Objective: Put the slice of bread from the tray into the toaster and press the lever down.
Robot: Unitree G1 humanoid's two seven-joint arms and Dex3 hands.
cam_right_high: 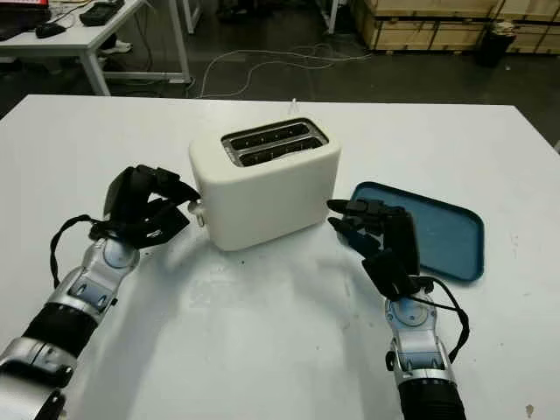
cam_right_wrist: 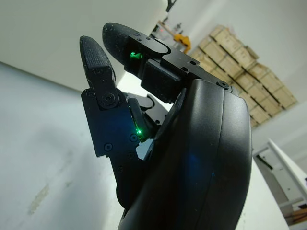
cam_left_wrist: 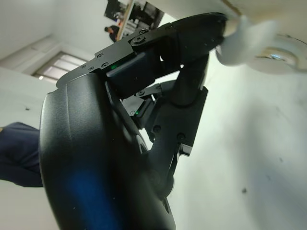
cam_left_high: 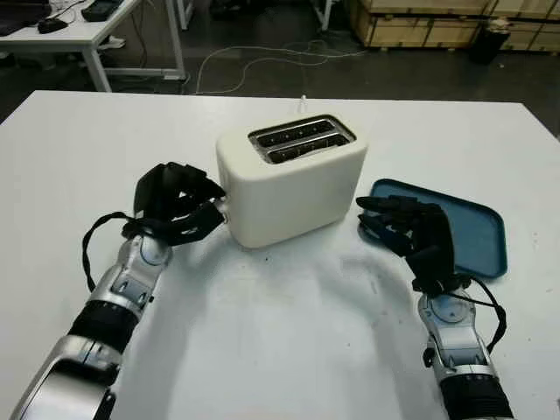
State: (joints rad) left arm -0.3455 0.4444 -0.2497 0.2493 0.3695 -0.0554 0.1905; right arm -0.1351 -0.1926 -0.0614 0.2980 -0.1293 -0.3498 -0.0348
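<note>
The bread cannot be made out: the blue tray lies bare on the white surface, and the two slots on top of the toaster are too dark to show whether a slice sits inside. Judging by the bare tray, the bread is most likely already in a slot, so the step in hand would be the lever.

The toaster stands near the middle of the surface, turned at a slant, with its lever end facing the robot's left side. The left robot hand is right at that end, fingers curled, with a fingertip just beside the white lever knob, seemingly touching it from above. It grips nothing; the curl looks meant for pushing down, not for holding. That placement makes sense, since a press from over the knob drives the lever along its slot.

The right robot hand is between the toaster and the tray, near the toaster's other end, open and holding nothing. It may be placed there to steady the toaster, though it does not plainly touch it.

The risk is that a sideways push on the knob slides the light toaster across the surface.
</note>
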